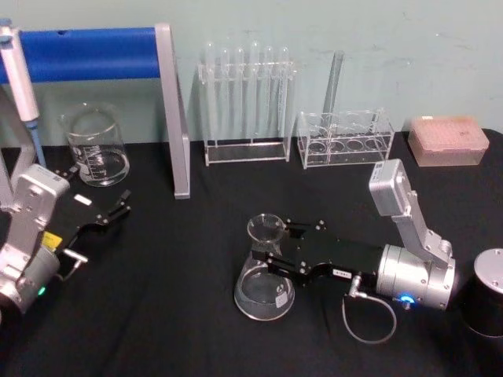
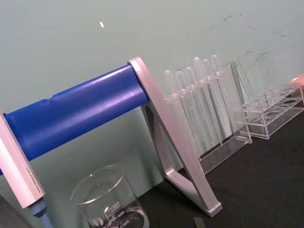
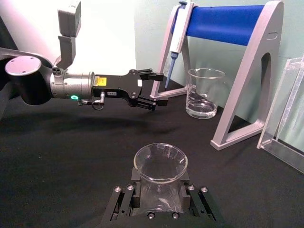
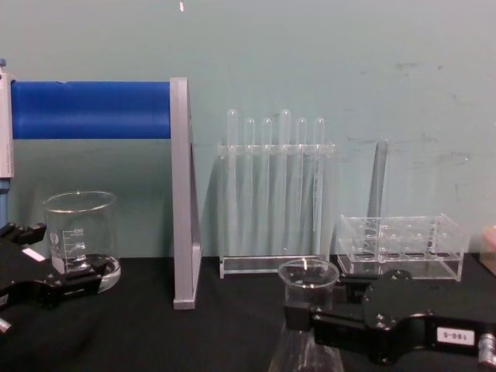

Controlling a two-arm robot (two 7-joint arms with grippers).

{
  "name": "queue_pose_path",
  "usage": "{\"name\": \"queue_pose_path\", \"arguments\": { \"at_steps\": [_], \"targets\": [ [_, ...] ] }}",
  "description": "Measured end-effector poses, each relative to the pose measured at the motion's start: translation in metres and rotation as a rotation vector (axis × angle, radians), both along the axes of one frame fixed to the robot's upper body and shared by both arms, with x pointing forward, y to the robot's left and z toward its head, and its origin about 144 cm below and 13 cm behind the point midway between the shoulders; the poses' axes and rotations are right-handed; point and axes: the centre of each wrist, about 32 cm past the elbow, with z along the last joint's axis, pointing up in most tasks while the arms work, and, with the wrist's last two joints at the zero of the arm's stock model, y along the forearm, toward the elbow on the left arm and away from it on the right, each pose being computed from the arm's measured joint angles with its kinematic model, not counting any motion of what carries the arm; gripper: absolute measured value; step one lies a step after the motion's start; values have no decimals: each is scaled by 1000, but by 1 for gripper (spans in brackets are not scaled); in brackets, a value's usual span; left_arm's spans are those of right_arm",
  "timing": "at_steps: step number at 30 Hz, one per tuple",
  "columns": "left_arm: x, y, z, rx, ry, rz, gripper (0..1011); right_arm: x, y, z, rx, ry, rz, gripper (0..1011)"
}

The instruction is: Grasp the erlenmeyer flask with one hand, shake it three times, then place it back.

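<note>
Right claw (image 1: 273,250) clamps the erlenmeyer flask (image 1: 263,292) at its neck, base apparently on the desk (image 1: 173,314), centre front. Grip firm under the flared rim, shake done, let go. Left claw (image 1: 111,212) gapes idle beside the beaker (image 1: 97,149).

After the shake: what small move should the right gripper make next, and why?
Probably opening to let go: the right gripper grips the erlenmeyer flask by its neck, base on the black table; the shaking is done. The left gripper idles near the beaker.
</note>
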Motion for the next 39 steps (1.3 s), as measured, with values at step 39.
{"name": "queue_pose_path", "arguments": {
  "at_steps": [39],
  "targets": [
    [0, 0, 0, 0, 0, 0, 1001, 0, -1, 0, -17, 15, -11, 448]
  ]
}}
